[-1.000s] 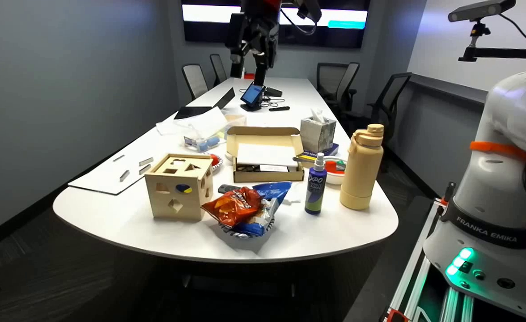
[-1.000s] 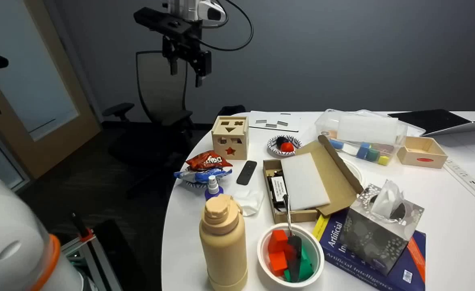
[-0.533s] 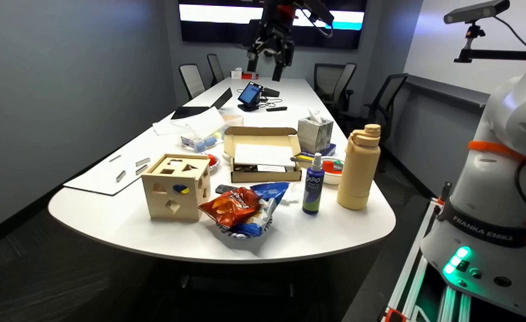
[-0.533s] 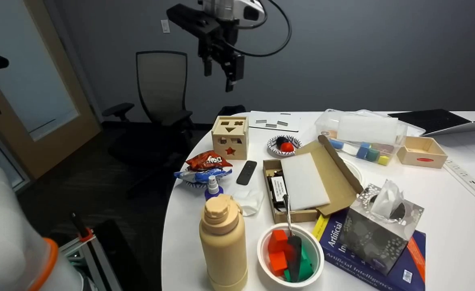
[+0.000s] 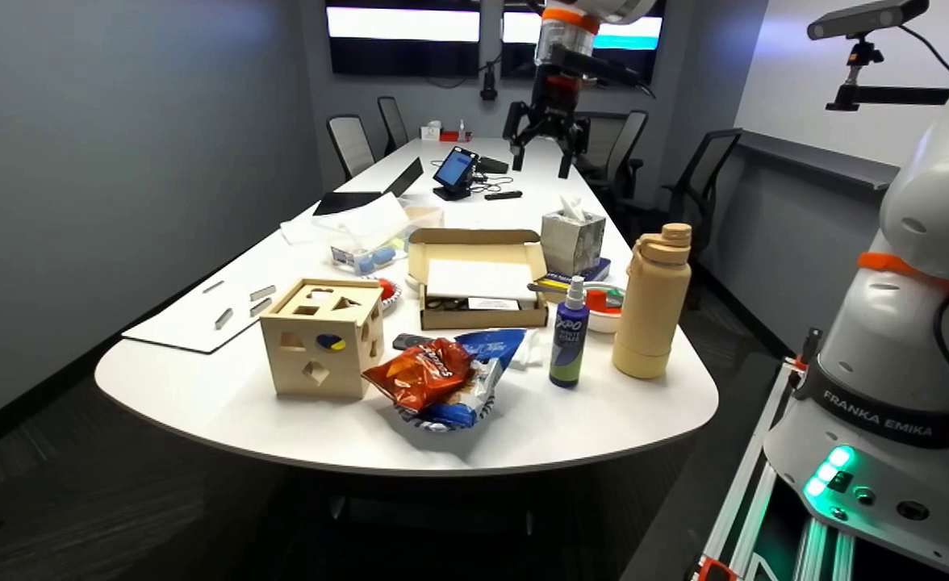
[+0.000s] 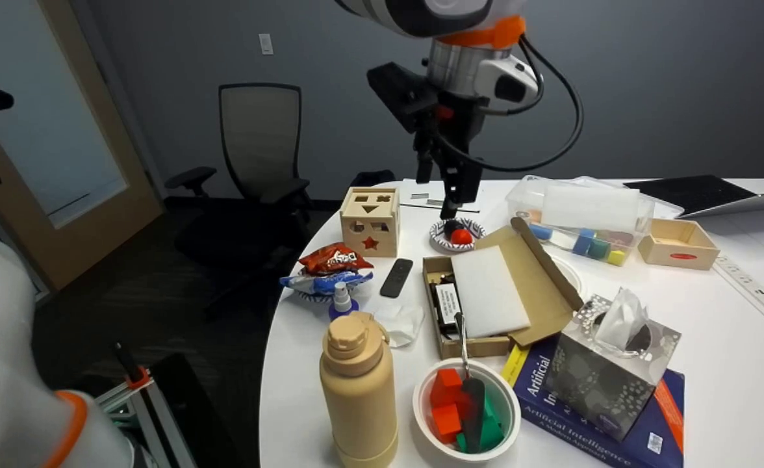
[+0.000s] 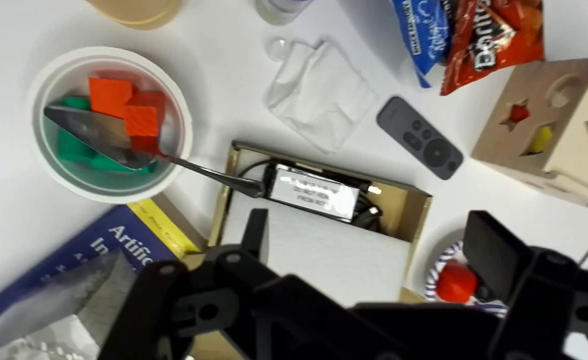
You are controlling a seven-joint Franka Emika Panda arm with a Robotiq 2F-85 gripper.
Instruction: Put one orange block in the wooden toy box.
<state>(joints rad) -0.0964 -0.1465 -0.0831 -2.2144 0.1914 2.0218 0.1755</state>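
Over the big white table (image 5: 200,395) hung the gripper (image 5: 541,164), spread wide apart. The wooden toy box (image 6: 370,224) stood just beside a red snack bag (image 6: 334,260). In a round white bowl (image 6: 514,422) sat orange blocks (image 6: 445,422) and green blocks (image 6: 492,429).

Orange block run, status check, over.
Gripper open, holding nothing. Orange blocks in white bowl. Metal utensil slants across that bowl, could obstruct grasp.

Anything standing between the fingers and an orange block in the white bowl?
Partly: a shiny utensil lies in the white bowl beside the orange blocks, its handle jutting out toward the cardboard box. In the wrist view two orange tops show uncovered; a grasp from above looks possible.
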